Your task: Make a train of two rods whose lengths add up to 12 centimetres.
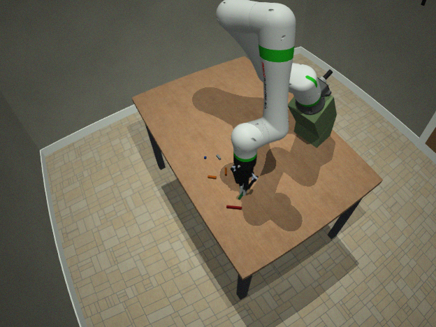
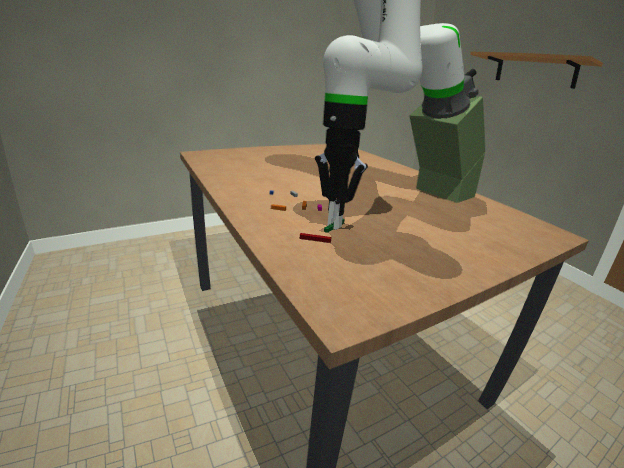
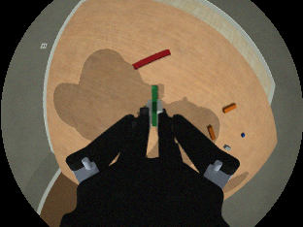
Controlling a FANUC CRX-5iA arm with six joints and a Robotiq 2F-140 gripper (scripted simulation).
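Note:
My gripper (image 1: 242,191) stands low over the table's near-left part, shut on a green rod (image 1: 240,195). The green rod lies flat on the table between the fingertips; it also shows in the exterior view (image 2: 332,226) and in the wrist view (image 3: 154,105), pointing away from the fingers. An orange rod (image 1: 211,177) lies flat to the left, also in the exterior view (image 2: 278,207). A second orange rod (image 1: 226,171) lies close behind the gripper, also in the wrist view (image 3: 212,132).
A red rod (image 1: 234,207) lies just in front of the gripper. A grey rod (image 1: 218,156) and a blue rod (image 1: 205,157) lie farther left. A magenta rod (image 2: 319,207) sits by the gripper. The green robot base (image 1: 312,121) stands at the back right.

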